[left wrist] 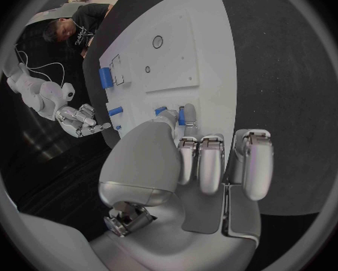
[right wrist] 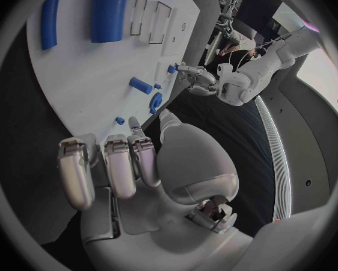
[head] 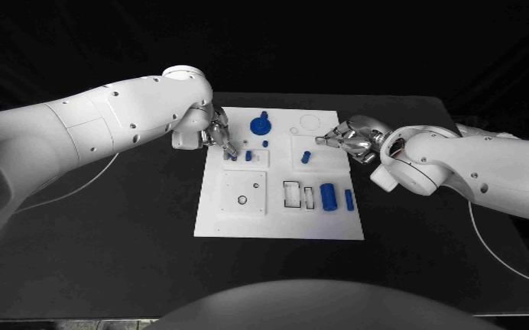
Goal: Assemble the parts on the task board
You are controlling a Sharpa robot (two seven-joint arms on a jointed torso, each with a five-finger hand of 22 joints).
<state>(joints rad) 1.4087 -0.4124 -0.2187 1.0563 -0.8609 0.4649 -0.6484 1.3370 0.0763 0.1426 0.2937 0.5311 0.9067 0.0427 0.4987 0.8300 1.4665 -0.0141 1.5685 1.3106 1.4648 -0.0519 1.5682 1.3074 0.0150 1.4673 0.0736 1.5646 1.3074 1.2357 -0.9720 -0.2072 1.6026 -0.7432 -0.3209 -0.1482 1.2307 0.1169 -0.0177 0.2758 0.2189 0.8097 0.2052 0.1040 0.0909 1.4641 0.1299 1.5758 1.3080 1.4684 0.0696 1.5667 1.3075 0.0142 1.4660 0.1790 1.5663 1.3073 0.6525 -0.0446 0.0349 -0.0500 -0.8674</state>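
Your left robot hand (head: 216,135) pinches a small blue part (left wrist: 181,115) above the task board (head: 280,223), near its left edge. Your right robot hand (head: 347,140) hovers spread and empty at the right edge. Next, likely seat the part.

Robot lab: black table (head: 132,215)

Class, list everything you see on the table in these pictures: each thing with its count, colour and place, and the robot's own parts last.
Flat rectangular task board: one, white, middle of the black table.
Round gear-like part: one, blue, far end of the board.
Thick cylinder part: one, blue, near right area.
Slim rod part: one, blue, beside the cylinder, nearer the right edge.
Short peg part: one, blue, right of centre.
Left hand: silver, over the board's far left edge.
Right hand: silver, at the board's right edge.
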